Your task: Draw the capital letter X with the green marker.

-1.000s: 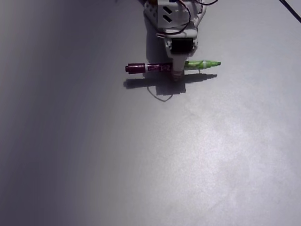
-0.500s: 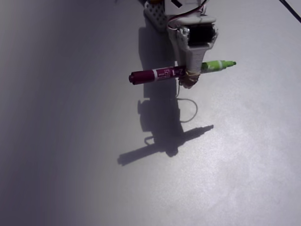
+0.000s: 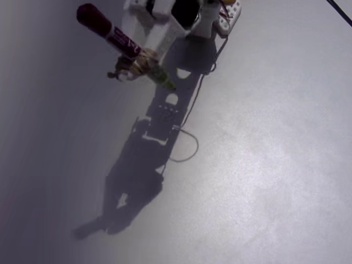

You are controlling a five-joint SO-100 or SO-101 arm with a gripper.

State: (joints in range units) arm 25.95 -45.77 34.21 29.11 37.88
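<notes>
green marker (image 3: 124, 43) tilted in raised gripper (image 3: 132, 67) above table (image 3: 264, 165)

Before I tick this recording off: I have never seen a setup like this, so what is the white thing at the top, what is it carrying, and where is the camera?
There is just one picture, from a fixed camera that looks down on a plain grey table. The white machine at the top edge is a small robot arm. Its grasping end, the claw, is shut on the green marker, a slim pen with a dark maroon rear end, a magenta middle and a green tip. The pen is tilted, rear end up toward the upper left and tip down toward the lower right, and it appears to be lifted clear of the table. The large dark shape running down the middle is only the shadow of the arm and pen. A thin looped cable lies on the table. No drawn letter can be made out on the surface yet.
</notes>
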